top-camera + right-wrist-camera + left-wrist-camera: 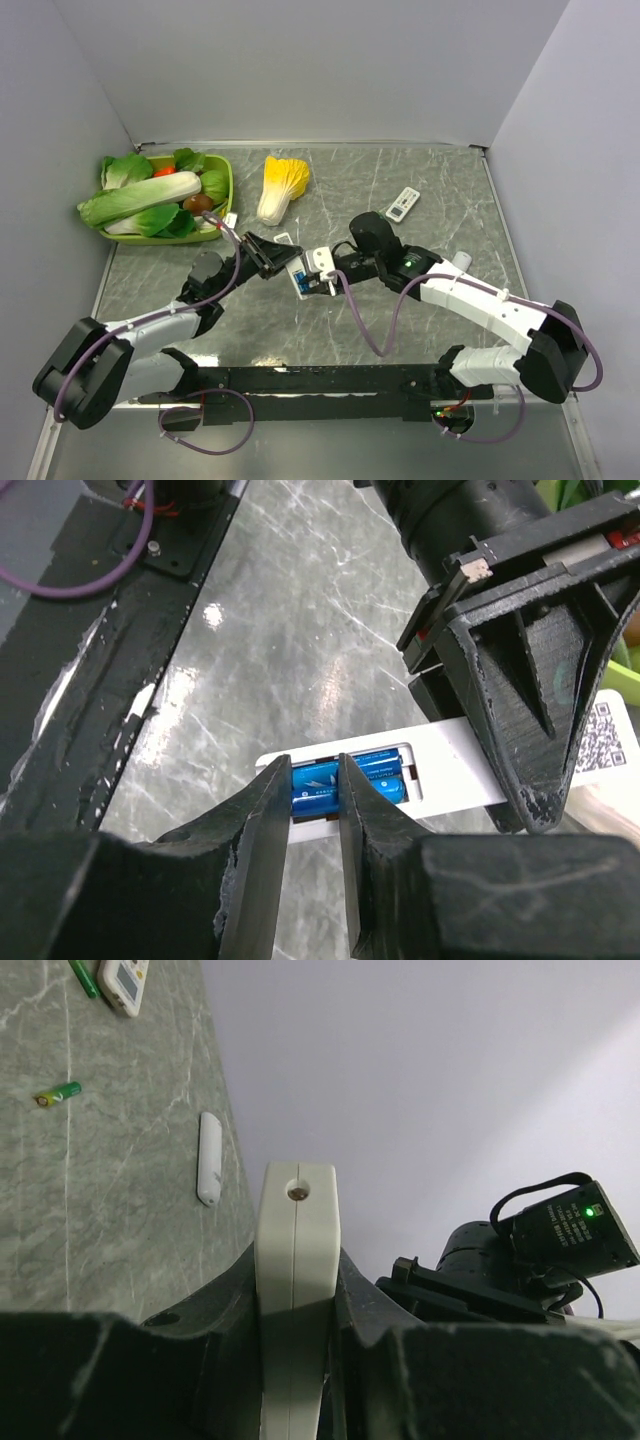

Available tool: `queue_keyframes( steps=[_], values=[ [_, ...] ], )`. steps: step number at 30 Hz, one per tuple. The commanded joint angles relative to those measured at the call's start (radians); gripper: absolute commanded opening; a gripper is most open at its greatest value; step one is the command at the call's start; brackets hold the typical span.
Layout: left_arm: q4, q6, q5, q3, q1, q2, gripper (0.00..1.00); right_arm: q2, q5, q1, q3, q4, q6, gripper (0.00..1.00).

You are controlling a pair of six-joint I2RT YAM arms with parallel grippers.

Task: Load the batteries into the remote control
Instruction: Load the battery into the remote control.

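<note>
- I'm holding the remote control [297,1260] clamped edge-on in the left gripper [265,255], raised off the table [350,180].
- My right gripper [314,778] is opening over a blue battery [316,798] sitting in the remote's open compartment, beside a second blue battery [382,780].
- A green battery [60,1093] is lying loose on the table.

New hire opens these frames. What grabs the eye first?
Mid-table, the left jaws clamp a white remote by its edges with its back open. The right jaws are opening over a blue battery in the bay, and a second battery lies beside it. At the far left, a green basket of vegetables stands out against the grey table.
</note>
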Motion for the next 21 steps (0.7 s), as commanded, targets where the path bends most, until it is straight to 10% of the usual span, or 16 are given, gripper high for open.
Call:
queue_keyframes(
  steps=[1, 6, 21],
  values=[
    [0.135, -0.098, 0.104, 0.042, 0.017, -0.129, 0.01, 0.043, 0.074, -0.034, 0.034, -0.089, 0.081, 0.35],
    [-0.293, 0.164, 0.008, 0.085, 0.070, -0.190, 0.01, 0.015, 0.017, -0.033, 0.132, -0.052, 0.246, 0.53],
    [-0.726, 0.405, -0.219, 0.062, 0.165, -0.330, 0.01, 0.191, 0.377, -0.057, 0.313, -0.060, 0.717, 0.84]
  ],
)
